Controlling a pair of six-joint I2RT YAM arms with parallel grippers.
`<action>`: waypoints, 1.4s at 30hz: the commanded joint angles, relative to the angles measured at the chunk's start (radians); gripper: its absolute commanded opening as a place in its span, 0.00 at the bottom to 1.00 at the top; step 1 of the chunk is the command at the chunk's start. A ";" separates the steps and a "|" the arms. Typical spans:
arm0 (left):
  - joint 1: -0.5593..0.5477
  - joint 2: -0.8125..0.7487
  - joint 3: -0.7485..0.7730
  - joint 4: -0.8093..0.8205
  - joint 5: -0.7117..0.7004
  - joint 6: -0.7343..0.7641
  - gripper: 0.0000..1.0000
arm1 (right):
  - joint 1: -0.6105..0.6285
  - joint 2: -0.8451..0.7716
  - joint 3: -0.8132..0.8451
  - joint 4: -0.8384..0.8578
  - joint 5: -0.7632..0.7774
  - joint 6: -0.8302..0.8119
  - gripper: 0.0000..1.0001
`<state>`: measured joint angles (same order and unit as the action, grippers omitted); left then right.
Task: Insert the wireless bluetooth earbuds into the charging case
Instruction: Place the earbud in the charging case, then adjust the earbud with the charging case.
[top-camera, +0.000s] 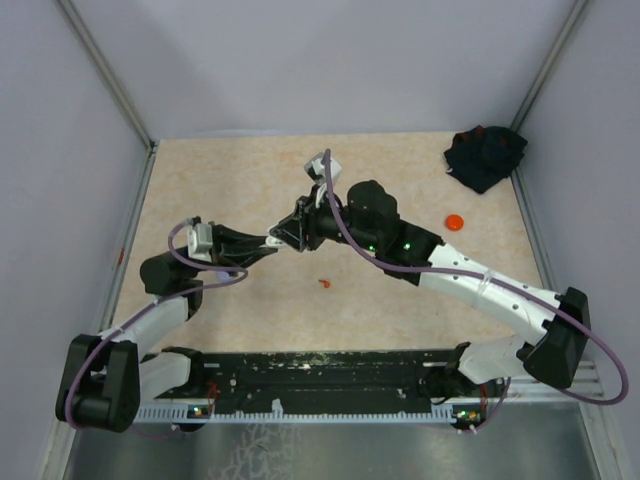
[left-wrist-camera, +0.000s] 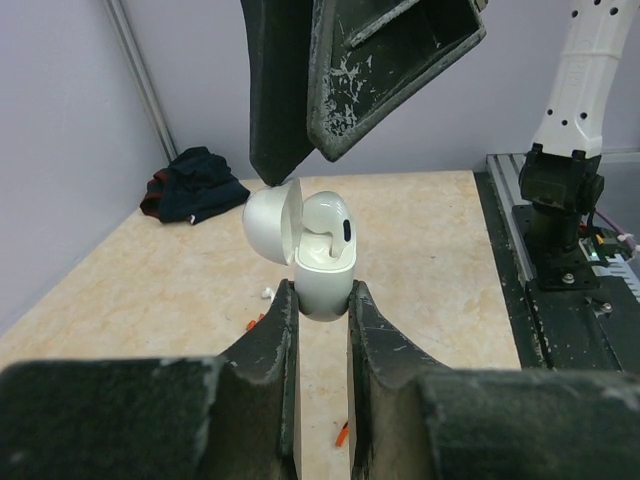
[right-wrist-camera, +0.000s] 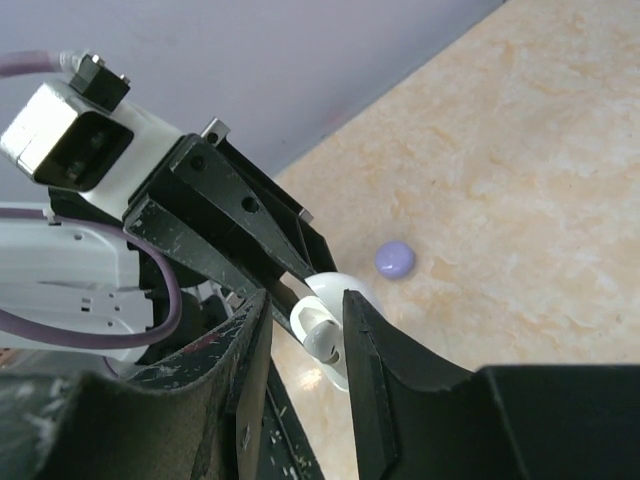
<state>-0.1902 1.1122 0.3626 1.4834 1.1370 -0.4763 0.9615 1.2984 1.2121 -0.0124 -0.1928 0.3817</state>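
Observation:
My left gripper (left-wrist-camera: 322, 292) is shut on the base of a white charging case (left-wrist-camera: 324, 290), held upright above the table with its lid (left-wrist-camera: 270, 222) swung open. One white earbud (left-wrist-camera: 328, 222) sits in the case, its rounded head sticking up. My right gripper (right-wrist-camera: 306, 300) reaches the case from the side, open, with the earbud (right-wrist-camera: 326, 338) in the gap between its fingers and space on the left side. In the top view both grippers (top-camera: 272, 241) (top-camera: 291, 232) meet mid-table with the case showing between their fingertips. A tiny red bit (top-camera: 325, 284) lies on the table below them.
A black cloth (top-camera: 487, 155) lies at the back right corner, and an orange disc (top-camera: 455, 221) sits to the right. A lavender disc (right-wrist-camera: 394, 260) rests on the table beyond the case. Small orange scraps (left-wrist-camera: 342, 432) and a white bit (left-wrist-camera: 267, 292) lie under my left gripper.

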 joint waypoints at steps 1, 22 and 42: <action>-0.005 -0.006 0.022 0.004 0.003 -0.003 0.00 | 0.002 -0.004 0.067 -0.074 -0.011 -0.039 0.35; -0.005 -0.028 0.041 -0.161 -0.025 0.076 0.00 | 0.008 -0.007 0.081 -0.151 0.010 -0.032 0.35; -0.017 -0.012 0.056 -0.140 0.036 0.048 0.00 | 0.008 0.048 0.153 -0.182 -0.074 -0.060 0.35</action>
<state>-0.2012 1.1049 0.3943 1.3094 1.1572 -0.4229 0.9619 1.3479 1.3140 -0.1989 -0.2462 0.3393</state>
